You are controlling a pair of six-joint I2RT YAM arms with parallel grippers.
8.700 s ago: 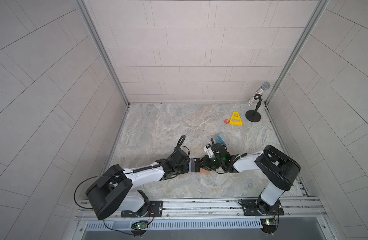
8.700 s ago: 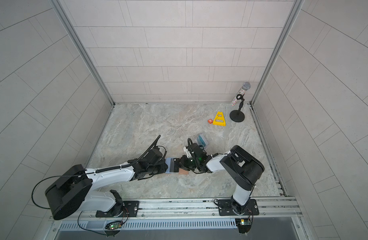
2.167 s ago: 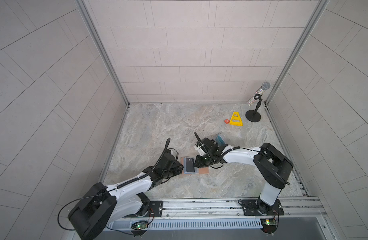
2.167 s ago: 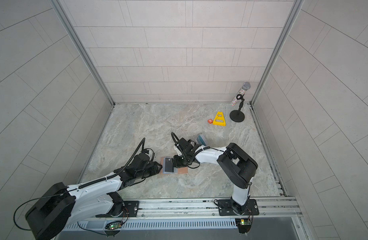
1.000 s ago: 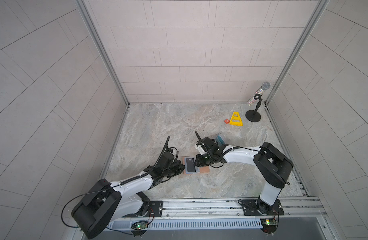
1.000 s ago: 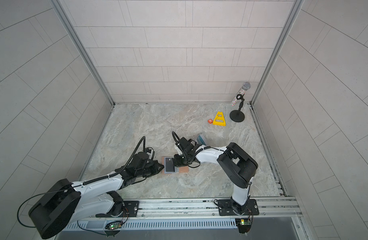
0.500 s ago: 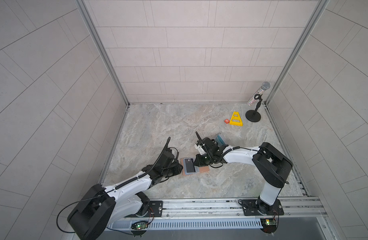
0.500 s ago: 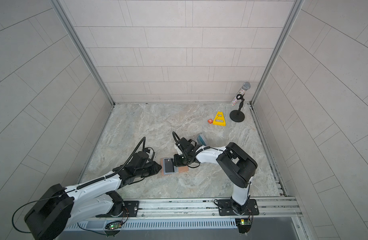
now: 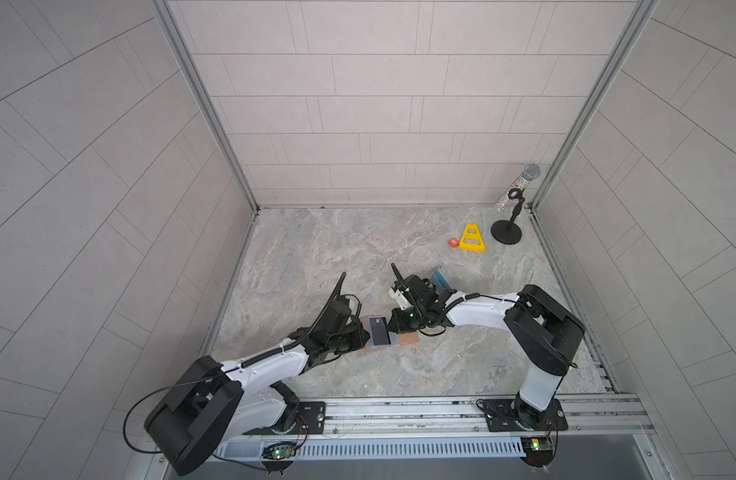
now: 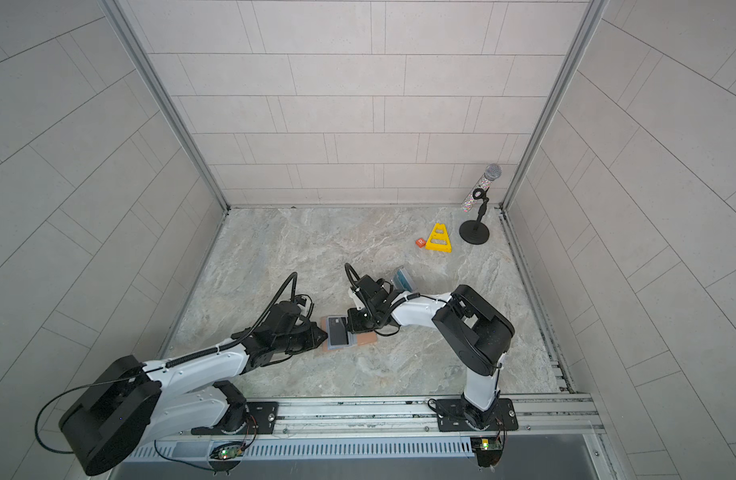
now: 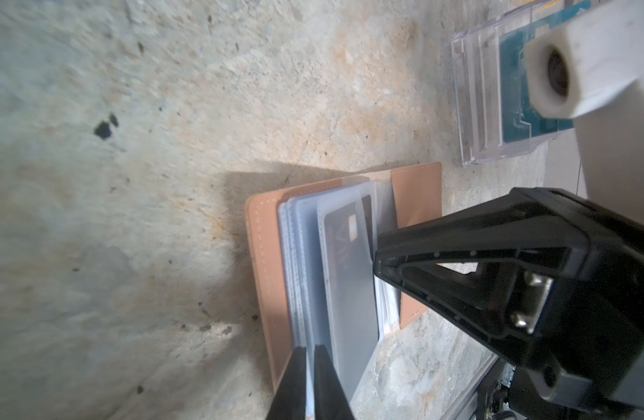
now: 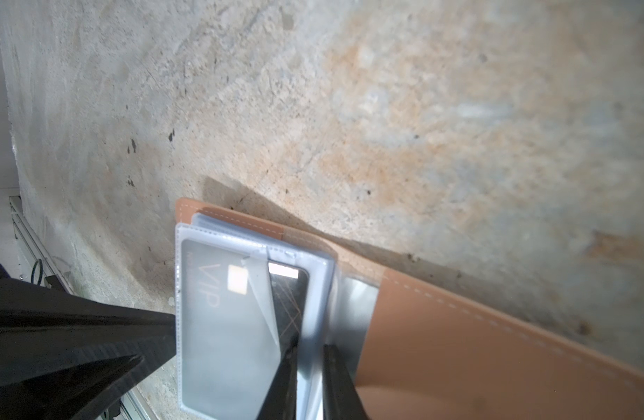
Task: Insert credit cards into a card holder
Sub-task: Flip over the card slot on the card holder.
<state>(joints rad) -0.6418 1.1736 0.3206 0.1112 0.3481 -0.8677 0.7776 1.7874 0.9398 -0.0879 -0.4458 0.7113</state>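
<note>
Holder point(image 11: 265, 254) lies open, left gripper point(image 11: 310, 351) pinching a sleeve point(image 11: 305, 254) taut so right gripper point(image 12: 310, 351), nearly closed on card point(image 12: 289, 305), can seat it.

Card holder point(image 12: 458, 345) open, lower right of frame. Grey VIP card point(image 12: 222, 320) in clear sleeve point(image 12: 318, 291); right gripper point(image 12: 311, 360), lower centre, pinches the sleeve's edge.

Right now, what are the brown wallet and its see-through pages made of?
The card holder looks like matte tan leather, real or fake: pale stitching lines its edge. Its sleeves look like thin glossy plastic: a dark card shows through.
</note>
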